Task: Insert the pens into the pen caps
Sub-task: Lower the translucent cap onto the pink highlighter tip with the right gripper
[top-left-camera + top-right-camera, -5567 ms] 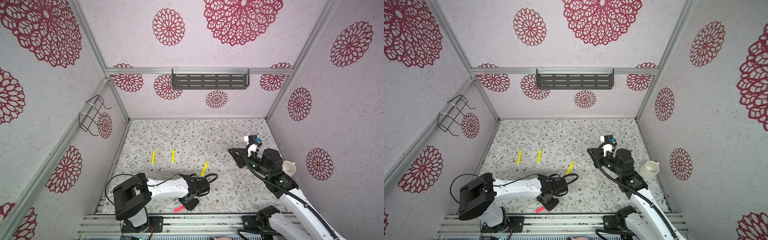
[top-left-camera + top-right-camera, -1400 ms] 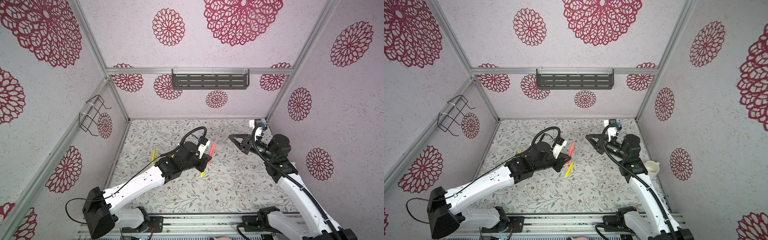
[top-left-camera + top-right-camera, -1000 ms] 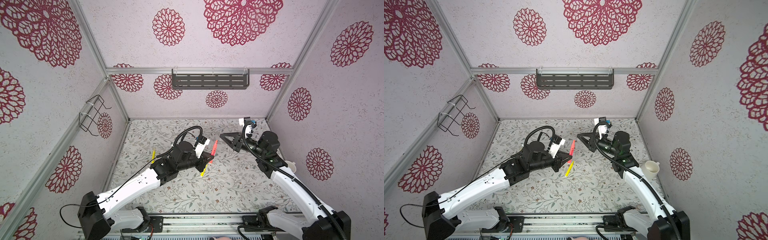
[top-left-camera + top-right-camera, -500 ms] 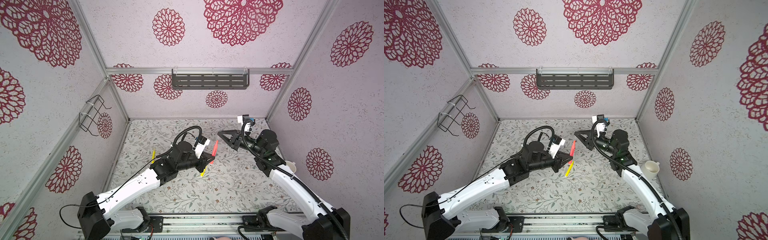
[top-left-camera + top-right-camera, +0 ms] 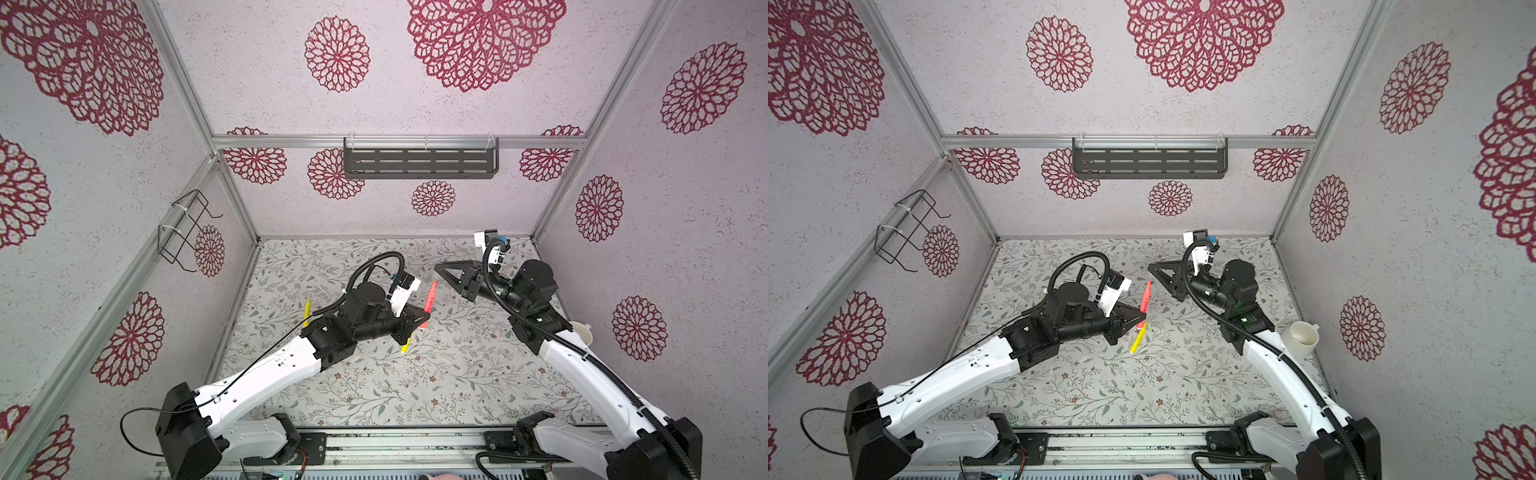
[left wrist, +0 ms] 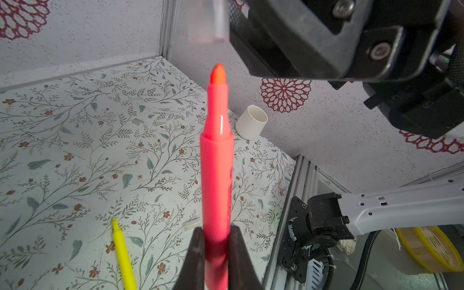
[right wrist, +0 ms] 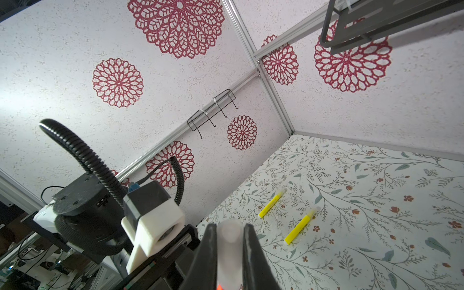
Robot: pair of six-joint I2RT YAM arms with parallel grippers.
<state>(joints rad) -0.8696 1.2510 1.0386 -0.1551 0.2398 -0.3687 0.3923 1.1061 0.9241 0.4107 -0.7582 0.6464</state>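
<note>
My left gripper is shut on the lower barrel of a red-pink pen, held in the air with its tip pointing at the right gripper. My right gripper is shut on a clear pen cap. The cap hangs a short gap beyond the pen's tip and slightly off its line. A yellow pen lies on the floor below the left gripper. Two more yellow pens lie further left, with clear ends. A loose clear cap rests on the floor.
A white cup stands by the right wall next to the right arm. A dark shelf hangs on the back wall and a wire rack on the left wall. The aluminium rail runs along the front.
My right gripper has moved left with the cap, closing on the tip of the red-pink pen. The left arm has lifted the pen up off the floor.
</note>
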